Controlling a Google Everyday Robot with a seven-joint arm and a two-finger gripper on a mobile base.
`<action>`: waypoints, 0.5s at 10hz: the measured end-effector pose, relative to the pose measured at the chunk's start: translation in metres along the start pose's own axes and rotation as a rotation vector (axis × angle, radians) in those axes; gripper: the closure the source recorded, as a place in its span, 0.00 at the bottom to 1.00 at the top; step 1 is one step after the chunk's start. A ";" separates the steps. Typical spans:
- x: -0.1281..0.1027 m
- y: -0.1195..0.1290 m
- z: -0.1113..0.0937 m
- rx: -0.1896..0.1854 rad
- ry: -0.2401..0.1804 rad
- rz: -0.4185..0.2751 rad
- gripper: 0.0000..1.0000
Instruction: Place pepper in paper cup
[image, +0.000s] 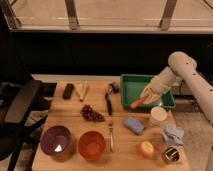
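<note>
Now gripper over green tray, jaws clamped on pepper, near paper cup.

Purple bowl & orange bowl are set side by side at front L of table, w/ fork just R. Grapes are placed behind. Green tray is set at back R; hand is held over its front edge. Round fruit, can & blue cloth are grouped front R.
</note>
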 end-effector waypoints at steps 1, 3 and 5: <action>0.009 0.008 -0.007 0.007 0.011 0.033 1.00; 0.018 0.016 -0.015 0.025 0.035 0.072 1.00; 0.033 0.032 -0.026 0.037 0.065 0.122 1.00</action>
